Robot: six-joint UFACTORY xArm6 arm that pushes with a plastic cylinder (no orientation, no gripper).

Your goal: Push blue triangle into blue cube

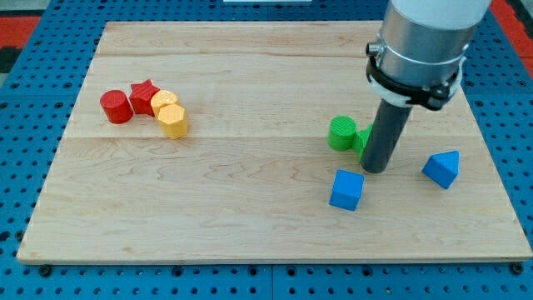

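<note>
Your tip (376,170) holds nothing and sits just above the table beside the blue cube (346,190). It stands between the green blocks (341,133) and the blue triangle (442,169), touching neither blue block.

On my feed the worktop (250,217) is pale wood grain, set on a blue perforated base (17,100). I see a blue cube (346,190), a blue triangle (442,169), a green cylinder (341,133), a red cylinder (117,107), a red star (144,94) and two yellow blocks (171,114). My rod is dark grey, under a silver housing (425,37).

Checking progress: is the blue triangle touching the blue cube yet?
No. The blue triangle sits apart from the blue cube; my tip stands between them.
</note>
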